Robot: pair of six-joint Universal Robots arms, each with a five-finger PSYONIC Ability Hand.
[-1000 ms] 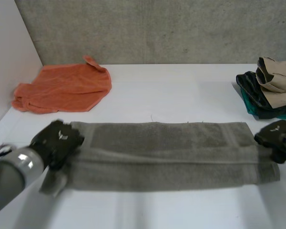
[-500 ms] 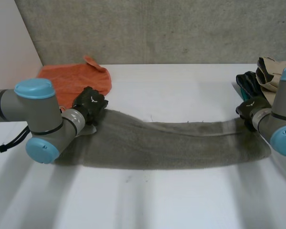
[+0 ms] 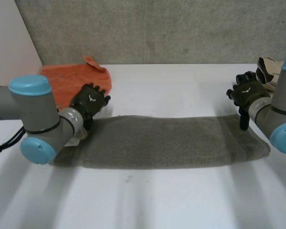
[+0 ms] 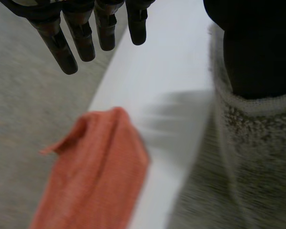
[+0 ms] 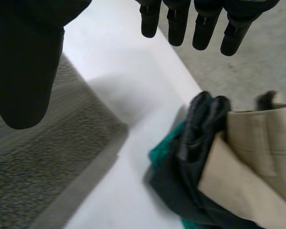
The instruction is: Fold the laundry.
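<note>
Inventory, both hands at the white table (image 3: 171,86).

1. Left hand (image 3: 89,102): fingers (image 4: 81,33) straight and spread, with the thumb held well apart from them. It grips nothing. It hovers at one end of item 3.
2. Right hand (image 3: 248,95): fingers (image 5: 205,24) straight, side by side, thumb apart. It also grips nothing, and it sits at the opposite end of item 3.
3. Grey towel (image 3: 162,140): folded into a long flat band, stretched between my two hands. One hemmed end lies under my left thumb and a corner of the other end lies under my right thumb.
4. Orange towel (image 4: 95,176): a loose heap beyond my left fingertips, apart from the grey towel.
5. Clothes pile, beyond my right fingertips: beige garment (image 5: 257,157) on top, dark garment (image 5: 200,129) and teal garment (image 5: 164,152) beneath. A strip of bare table separates it from the towel's corner.
</note>
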